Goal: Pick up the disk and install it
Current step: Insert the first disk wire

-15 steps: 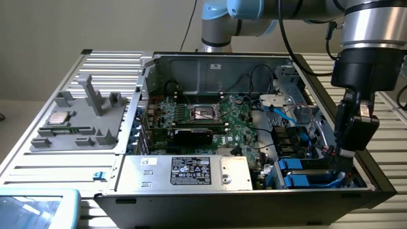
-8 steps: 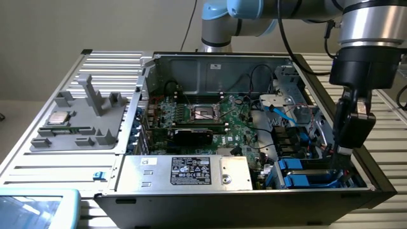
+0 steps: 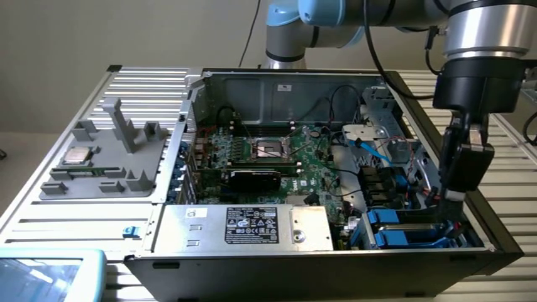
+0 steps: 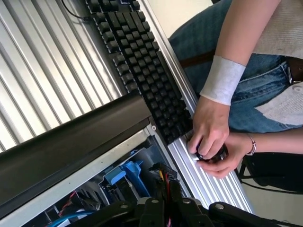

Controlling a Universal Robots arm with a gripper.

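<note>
Disk [image 3: 404, 237] just beside claw [image 3: 453, 211]

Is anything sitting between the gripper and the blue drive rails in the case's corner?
Nothing solid that I can see. The gripper, shut, hangs inside the case just above the blue rails. In the wrist view, red and black wires run right beside it and could snag.
</note>
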